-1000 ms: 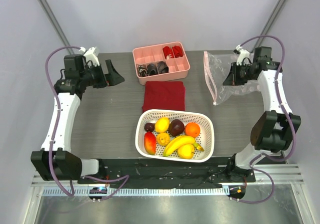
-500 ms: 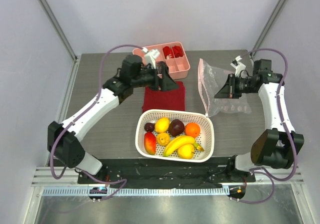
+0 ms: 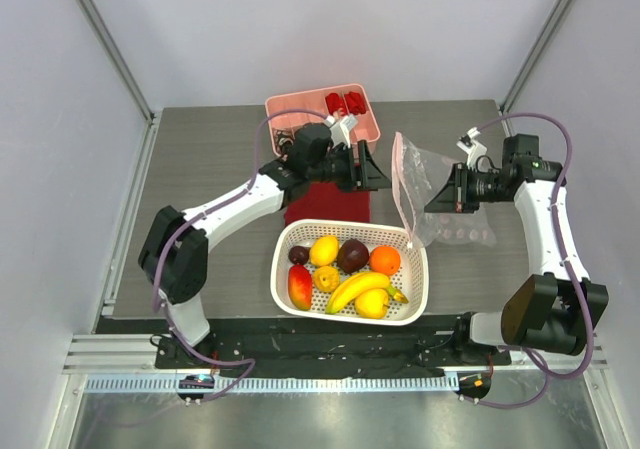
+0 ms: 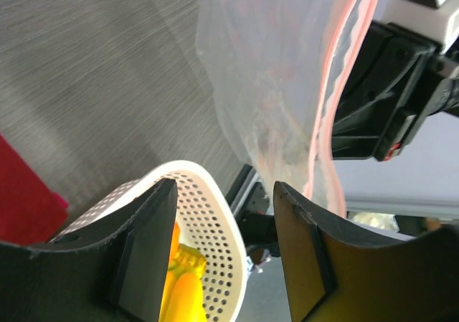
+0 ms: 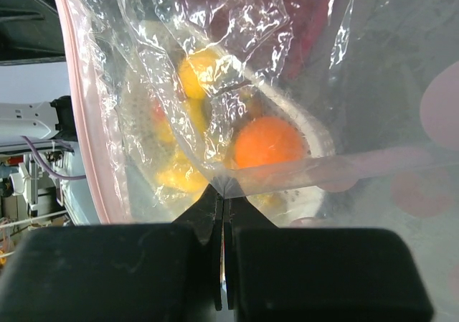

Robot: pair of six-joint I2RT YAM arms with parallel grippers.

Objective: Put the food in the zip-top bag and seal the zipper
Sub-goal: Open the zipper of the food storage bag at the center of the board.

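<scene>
My right gripper (image 5: pixel 222 264) was clamped shut on a fold of the bag (image 3: pixel 425 179), holding it up over the table (image 3: pixel 220 199), right of the basket (image 3: pixel 421 269) and just beyond its far right corner. The bag's mouth faced left, toward my other arm. Its zipper (image 3: pixel 402 184) ran far to near in the top view, slanting a little, and the body trailed right toward my right wrist. I could not tell whether the lower corner touched the table.

The bag was clear and crinkled, slack rather than flat, with a pale pink strip along the mouth edge. Through its film my right wrist camera saw the orange (image 5: pixel 269 144) and yellow fruit in the basket behind it.

My left gripper (image 3: pixel 378 172) stood with fingers (image 4: pixel 147 254) partly open, empty, pointed at the mouth and just short of it, over the red cloth (image 3: pixel 325 207).
</scene>
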